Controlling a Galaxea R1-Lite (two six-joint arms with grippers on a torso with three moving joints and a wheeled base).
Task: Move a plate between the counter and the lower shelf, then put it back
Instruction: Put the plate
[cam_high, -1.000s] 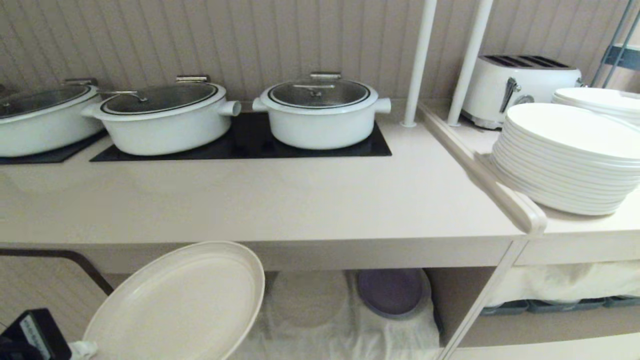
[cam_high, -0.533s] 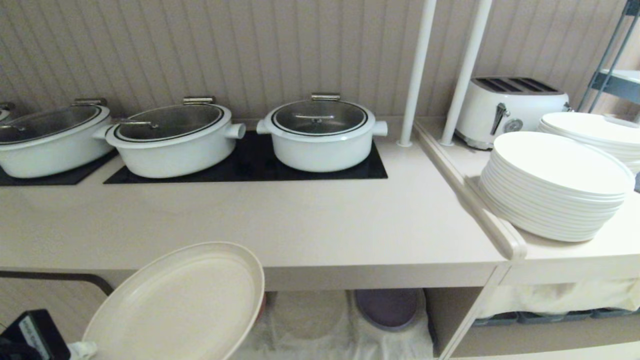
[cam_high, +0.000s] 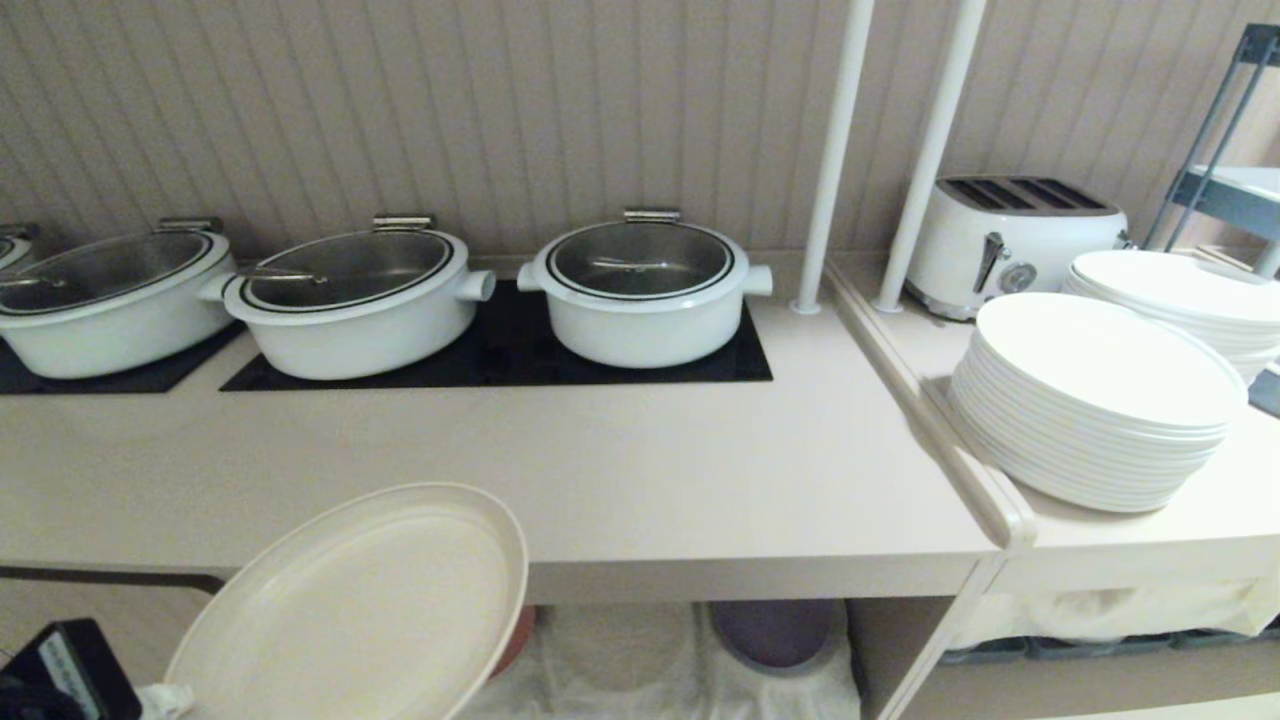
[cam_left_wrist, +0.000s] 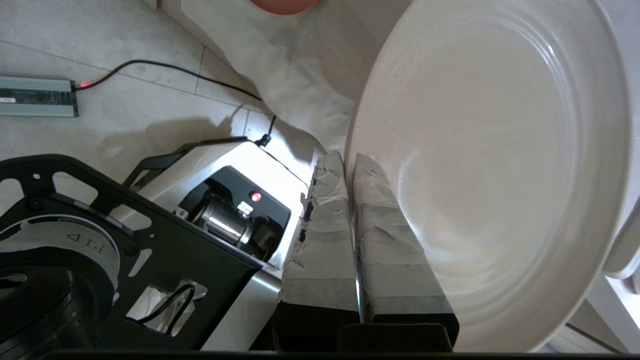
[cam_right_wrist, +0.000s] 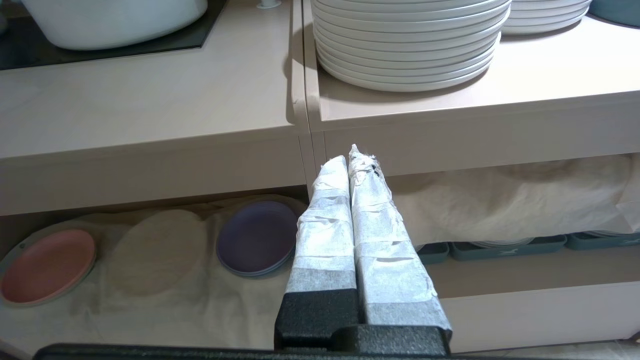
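The view has risen above the table (cam_high: 620, 480); left gripper (cam_left_wrist: 350, 160) fingers pinch the plate (cam_high: 360, 610) rim beside its front edge, ready for placement. Right gripper (cam_right_wrist: 352, 160) fingers closed, empty.

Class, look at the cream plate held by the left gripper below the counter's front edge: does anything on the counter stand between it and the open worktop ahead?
Nothing visible does. The plate, pinched at its rim by the left gripper, faces a bare stretch of counter. The white pots sit farther back on the black panels.
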